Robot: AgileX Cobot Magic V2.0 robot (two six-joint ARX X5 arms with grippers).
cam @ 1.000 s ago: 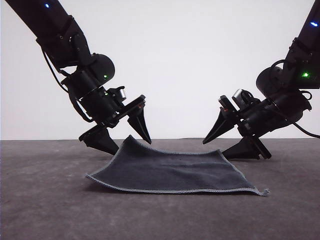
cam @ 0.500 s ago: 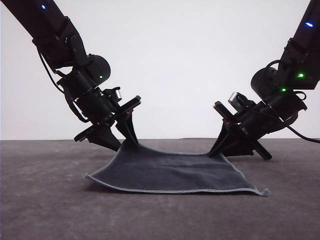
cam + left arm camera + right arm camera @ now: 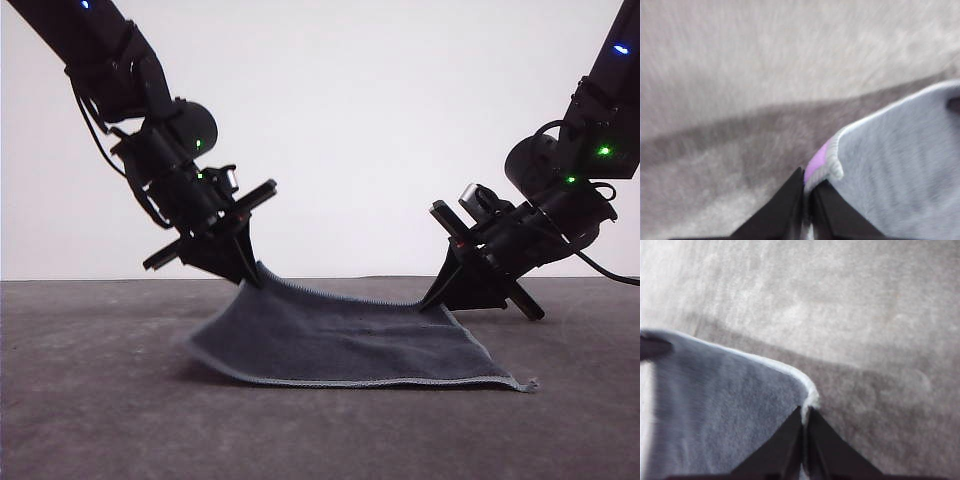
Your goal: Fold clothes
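Cloth (image 3: 350, 340): a small square, dark grey-blue face up with a grey stitched hem, lying on the grey table (image 3: 90, 420) between the two arms; its near edge rests flat except at its lifted left end, its two far corners are raised off the surface.
Left gripper (image 3: 247, 270): clamped tight on the far left corner. In the left wrist view the fingers (image 3: 785, 210) meet on the hem and a sliver of the purple underside peeks out above them.
Why held there: pinching the two far corners would let both arms carry the far edge over to the near edge, my reading of a first fold in half.
Right gripper (image 3: 432, 298): closed on the far right corner, held lower than the left one, so the far edge slopes down toward the right.
Containers: I see no bin, tray or basket.
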